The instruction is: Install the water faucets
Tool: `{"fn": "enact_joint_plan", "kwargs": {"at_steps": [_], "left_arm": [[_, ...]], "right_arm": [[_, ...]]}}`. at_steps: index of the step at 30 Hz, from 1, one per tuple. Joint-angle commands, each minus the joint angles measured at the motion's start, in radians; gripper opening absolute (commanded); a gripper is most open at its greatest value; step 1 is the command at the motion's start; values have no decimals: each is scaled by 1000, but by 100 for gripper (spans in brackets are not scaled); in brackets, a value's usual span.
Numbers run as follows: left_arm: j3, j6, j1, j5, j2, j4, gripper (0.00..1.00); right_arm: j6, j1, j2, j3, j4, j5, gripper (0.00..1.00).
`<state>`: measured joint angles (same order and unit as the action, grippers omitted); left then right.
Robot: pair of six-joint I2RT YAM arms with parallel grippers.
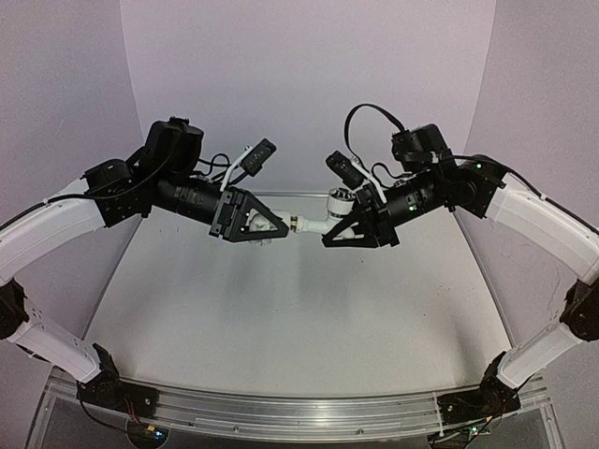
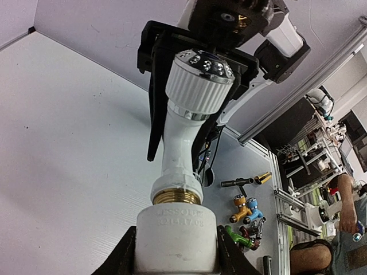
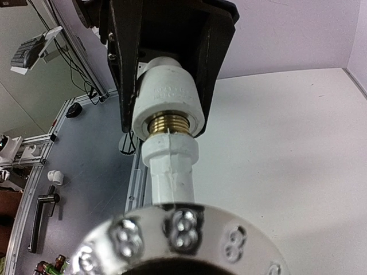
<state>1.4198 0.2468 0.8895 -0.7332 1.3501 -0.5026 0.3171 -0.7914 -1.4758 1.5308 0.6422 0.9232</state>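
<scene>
Screwing looks partway done: tap (image 2: 183,137) has its brass thread (image 2: 176,196) started in the white fitting (image 2: 176,235), some brass left to wind in. The left gripper (image 1: 271,227) clamps the fitting, right gripper (image 1: 343,230) clamps the tap, both midair over the table (image 1: 281,323) toward its far edge.

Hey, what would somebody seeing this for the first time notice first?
In mid-air above the table, the left tool grips a short white fitting, and the right tool faces it, holding a white tap with a ribbed knob. Between them gleams the tap's brass thread, at the fitting's mouth.
</scene>
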Motion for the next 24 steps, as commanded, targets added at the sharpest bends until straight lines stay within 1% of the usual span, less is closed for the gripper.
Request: {"fn": "enact_joint_plan", "kwargs": {"at_steps": [1,8,14,18,24], "left_arm": [[7,-88,9,-36,-40,117,0],[39,-124,12,-48,-17,68,0],[59,-208,37,27,-9,6,0],[38,-253,58,82,-17,19,0],[-6,-364,92,140,-44,51,0]], "right_arm": [[-3,-31,-19,44,-14,73,0],[-18,-30,-42,57,2,89,0],[-59,-31,-62,76,16,97,0],[-88,-30,-69,83,16,105,0],[-120,-30,-83,73,16,145,0]]}}
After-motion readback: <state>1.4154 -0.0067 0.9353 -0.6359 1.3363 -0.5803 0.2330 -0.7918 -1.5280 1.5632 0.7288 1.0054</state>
